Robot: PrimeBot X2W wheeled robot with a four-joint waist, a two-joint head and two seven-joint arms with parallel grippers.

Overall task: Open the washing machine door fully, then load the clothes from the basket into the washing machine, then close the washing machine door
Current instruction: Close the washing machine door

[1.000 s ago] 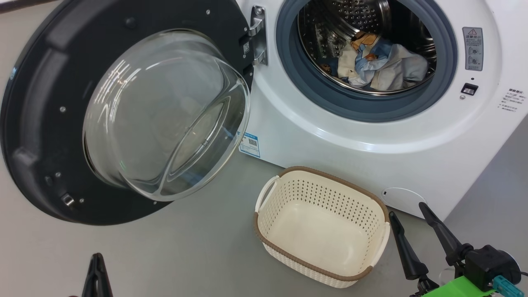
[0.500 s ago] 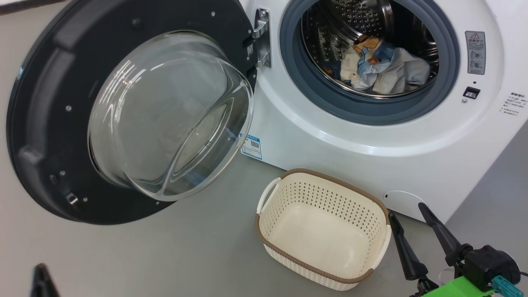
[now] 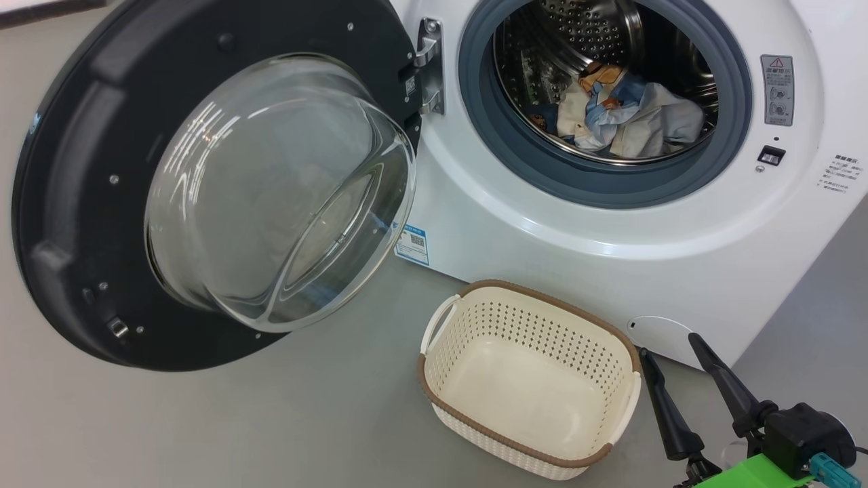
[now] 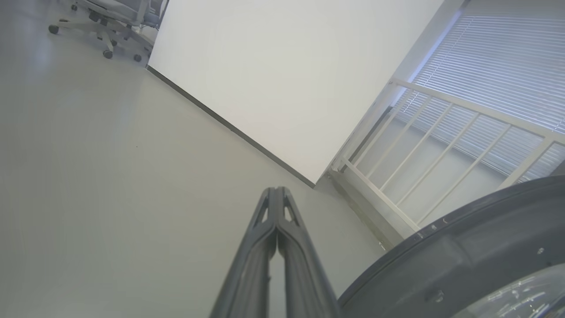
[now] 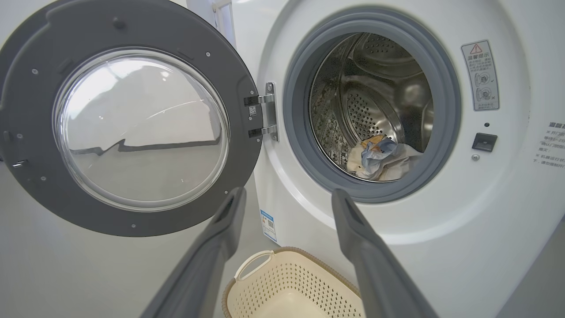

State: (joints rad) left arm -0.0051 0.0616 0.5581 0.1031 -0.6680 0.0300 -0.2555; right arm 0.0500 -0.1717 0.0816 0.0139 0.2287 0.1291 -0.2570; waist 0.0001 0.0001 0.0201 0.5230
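Note:
The washing machine [image 3: 542,237] stands with its washing machine door [image 3: 68,203] swung wide open to the left, glass bowl facing me. The clothes [image 3: 624,118], light-blue and cream, lie inside the steel drum. On the floor in front sits the basket [image 3: 515,318], with nothing in it. My right gripper [image 3: 668,346] is open and holds nothing, just right of the basket. The right wrist view has this gripper [image 5: 288,194] above the basket [image 5: 273,282], pointing at the door [image 5: 26,88] and clothes [image 5: 379,159]. My left gripper [image 4: 276,191] is shut on nothing, beside the door's outer rim [image 4: 463,247].
A round white cap [image 3: 661,332] and a blue label [image 3: 411,244] mark the machine's lower front. Left of the door are grey floor [image 4: 88,176], a white wall panel [image 4: 282,79], a white railing [image 4: 441,145] and an office chair [image 4: 110,17].
My left gripper has slid out of the head view at the lower left. The head camera shifted slightly. Door, basket, clothes and right gripper have stayed put.

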